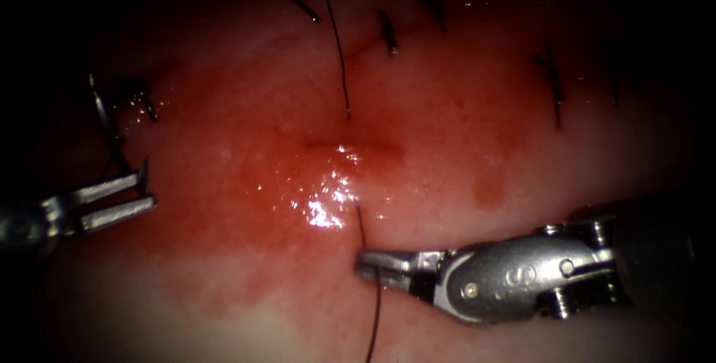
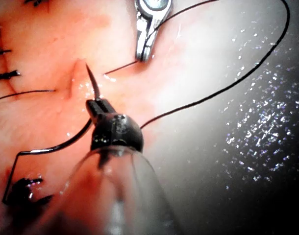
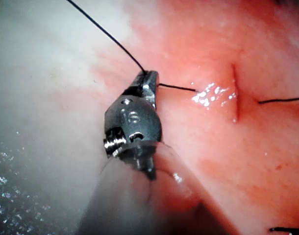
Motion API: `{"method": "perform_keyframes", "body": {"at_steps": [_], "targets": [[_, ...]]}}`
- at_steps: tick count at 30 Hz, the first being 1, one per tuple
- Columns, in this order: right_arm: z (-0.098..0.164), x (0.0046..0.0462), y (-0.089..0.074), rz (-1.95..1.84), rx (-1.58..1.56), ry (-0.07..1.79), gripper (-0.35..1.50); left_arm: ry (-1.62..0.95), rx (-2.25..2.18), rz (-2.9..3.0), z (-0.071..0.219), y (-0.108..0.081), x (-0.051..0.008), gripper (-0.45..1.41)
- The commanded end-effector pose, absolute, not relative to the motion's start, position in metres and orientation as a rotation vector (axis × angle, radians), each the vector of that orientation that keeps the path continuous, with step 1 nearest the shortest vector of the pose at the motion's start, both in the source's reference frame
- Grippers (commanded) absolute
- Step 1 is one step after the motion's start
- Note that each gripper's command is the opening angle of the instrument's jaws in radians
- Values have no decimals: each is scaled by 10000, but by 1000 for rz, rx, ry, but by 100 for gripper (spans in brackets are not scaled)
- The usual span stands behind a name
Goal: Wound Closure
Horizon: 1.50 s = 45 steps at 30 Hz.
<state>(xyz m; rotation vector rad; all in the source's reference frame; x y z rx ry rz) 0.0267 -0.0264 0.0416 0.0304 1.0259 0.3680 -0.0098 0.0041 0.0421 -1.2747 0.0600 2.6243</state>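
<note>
My left tool (image 1: 145, 188) is far left of the short cut (image 1: 350, 147), shut on the curved needle (image 1: 104, 121) partway along its curve; the needle is out of the tissue (image 1: 462, 132). The left wrist view shows those jaws (image 2: 96, 104) with the needle (image 2: 51, 147) and its sharp tip pointing toward the cut. My right tool (image 1: 365, 262) sits just below the cut, shut on the thread (image 1: 360, 221) close to where it leaves the tissue. The thread (image 1: 339, 57) also rises from the cut's far side. In the right wrist view, the jaws (image 3: 149, 81) pinch the thread (image 3: 108, 34) beside the cut (image 3: 234, 93).
Several dark finished stitches (image 1: 388, 35) run along the far part of the tissue, two more (image 1: 556, 83) at the right and one (image 1: 145, 102) above the left tool. Red fluid (image 1: 321, 199) glistens around the cut. A long loop of thread (image 2: 247, 73) lies over the pale tissue.
</note>
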Motion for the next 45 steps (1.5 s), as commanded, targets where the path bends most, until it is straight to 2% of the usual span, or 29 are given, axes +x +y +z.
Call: {"method": "perform_keyframes", "body": {"at_steps": [1,20,21,22,23,26,34,45], "targets": [[406,275,-289,357,44,1036,-35,54,-1275,2623,426,32,-104,-45],[294,297,-375,298,112,1111,-35,53,-1277,2623,425,31,-104,-45],[297,298,-370,285,95,1113,-3,53,-1277,2623,425,31,-104,-45],[304,298,-359,262,56,1120,68,53,-1277,2623,425,31,-104,-45],[311,297,-349,255,34,1124,101,53,-1277,2623,425,31,-104,-45],[330,293,-319,216,-42,1139,133,53,-1277,2623,426,31,-104,-45],[389,274,-240,259,-70,1100,137,53,-1278,2624,426,31,-103,-45],[444,278,-209,255,-99,1091,137,53,-1278,2624,426,31,-103,-45]]}}
